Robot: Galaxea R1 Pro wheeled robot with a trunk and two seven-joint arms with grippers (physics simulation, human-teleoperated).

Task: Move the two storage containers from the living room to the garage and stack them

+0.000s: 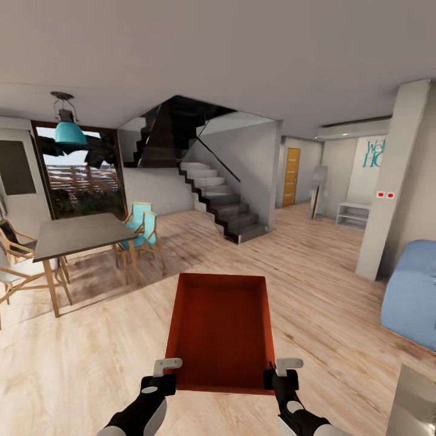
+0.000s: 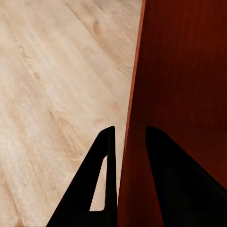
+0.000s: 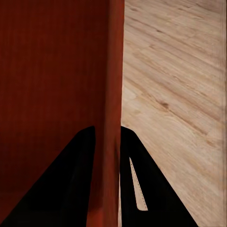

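The orange-red bin (open-topped, straight-walled, plain matte inside) hangs over the pale wood-plank floor, carried between both arms. The left gripper pinches its left wall; the right gripper pinches its right wall.

Head view: looked forward and down from high on the trunk, across wood-plank floor toward staircase and dining table; both forearms at near edge. Left wrist view: very close, sighted along black fingers straddling a wall of the orange-red container, floor beyond. Right wrist view: same closeness, fingers astride opposite wall of container. Shared by all three: container and surrounding floor.
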